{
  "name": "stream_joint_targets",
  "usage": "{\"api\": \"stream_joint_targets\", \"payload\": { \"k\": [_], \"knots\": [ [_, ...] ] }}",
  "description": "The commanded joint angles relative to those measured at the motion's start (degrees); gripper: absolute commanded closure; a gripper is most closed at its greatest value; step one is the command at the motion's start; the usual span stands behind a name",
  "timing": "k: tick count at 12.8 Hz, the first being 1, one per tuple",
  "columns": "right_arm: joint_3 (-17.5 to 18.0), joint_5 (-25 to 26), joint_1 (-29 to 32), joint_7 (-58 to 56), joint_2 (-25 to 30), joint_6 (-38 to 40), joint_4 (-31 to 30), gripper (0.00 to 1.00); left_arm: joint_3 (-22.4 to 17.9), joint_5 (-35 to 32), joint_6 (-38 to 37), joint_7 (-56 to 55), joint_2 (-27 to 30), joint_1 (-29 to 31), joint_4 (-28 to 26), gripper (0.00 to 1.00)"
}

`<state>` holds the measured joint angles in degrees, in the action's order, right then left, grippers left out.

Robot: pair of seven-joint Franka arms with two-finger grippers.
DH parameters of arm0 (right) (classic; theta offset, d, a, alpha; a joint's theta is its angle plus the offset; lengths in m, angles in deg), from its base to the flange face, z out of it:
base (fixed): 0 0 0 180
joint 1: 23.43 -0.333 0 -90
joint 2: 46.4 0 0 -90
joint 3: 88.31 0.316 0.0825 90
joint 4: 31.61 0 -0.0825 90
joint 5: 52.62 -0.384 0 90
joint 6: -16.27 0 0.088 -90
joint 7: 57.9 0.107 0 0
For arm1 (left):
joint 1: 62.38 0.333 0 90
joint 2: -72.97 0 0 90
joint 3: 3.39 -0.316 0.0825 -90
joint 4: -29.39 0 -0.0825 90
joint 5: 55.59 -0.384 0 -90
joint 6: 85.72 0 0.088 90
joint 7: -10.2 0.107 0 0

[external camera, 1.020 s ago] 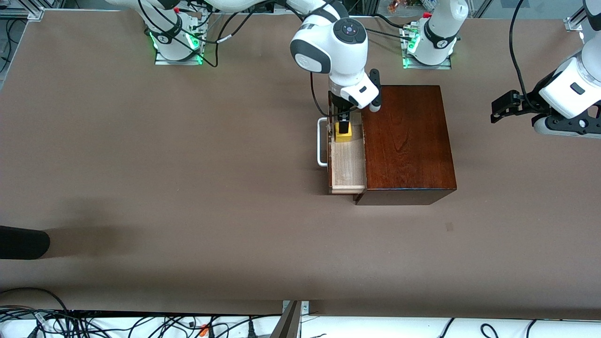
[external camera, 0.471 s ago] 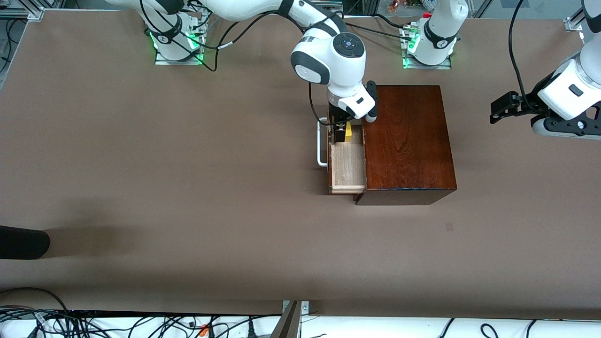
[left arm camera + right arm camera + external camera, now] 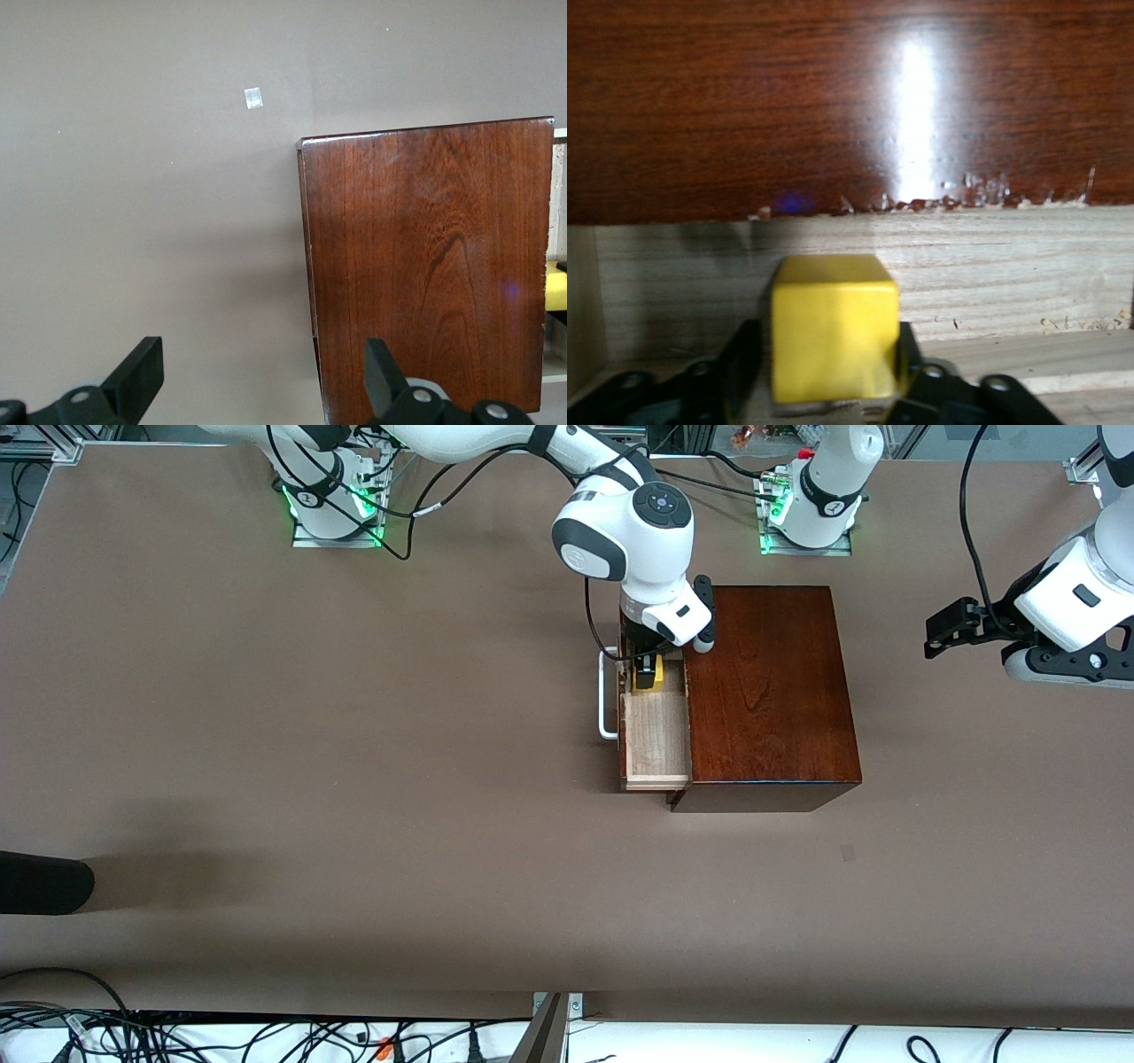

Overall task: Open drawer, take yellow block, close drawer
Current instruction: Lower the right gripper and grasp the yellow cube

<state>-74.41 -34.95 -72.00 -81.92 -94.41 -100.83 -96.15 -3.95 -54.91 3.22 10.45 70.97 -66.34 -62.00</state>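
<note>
- Drawer point(image 3: 656, 735) — pale raw-wood tray, white bar handle point(image 3: 606, 695), pulled out of the glossy mahogany box point(image 3: 766, 691).
- Yellow block point(image 3: 831, 335) — plain matte cube inside the drawer.
- Right gripper point(image 3: 833, 376) — pointing down into the drawer, fingers closing on the block's sides.
- Left gripper point(image 3: 257, 376) — waits over the table, fingers spread.

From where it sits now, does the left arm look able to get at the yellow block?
Probably not. The right hand is down in the open drawer, its fingers either side of the yellow block. The left hand waits open over the table, beside the box.
</note>
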Motion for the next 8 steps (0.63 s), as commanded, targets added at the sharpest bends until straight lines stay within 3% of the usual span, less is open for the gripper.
{"api": "stream_joint_targets", "payload": {
  "k": [1,3,6,8],
  "knots": [
    [-0.80,0.78,-0.91,-0.16,-0.69,0.90,2.14,0.84,-0.14,0.81,-1.14,-0.33,-0.63,-0.25,1.56,0.00],
    [-0.62,0.52,-0.91,0.72,-0.42,3.44,3.09,0.91,-0.14,0.81,-1.14,-0.42,-0.63,-0.25,1.56,0.00],
    [0.60,-0.36,-0.91,0.81,0.98,14.85,11.61,0.91,-0.14,0.81,-1.14,-0.42,-0.63,-0.25,1.56,0.00],
    [0.61,-2.63,-0.21,1.43,4.92,17.42,12.07,0.91,-0.14,0.81,-1.14,-0.42,-0.63,-0.25,1.56,0.00]
  ]
}}
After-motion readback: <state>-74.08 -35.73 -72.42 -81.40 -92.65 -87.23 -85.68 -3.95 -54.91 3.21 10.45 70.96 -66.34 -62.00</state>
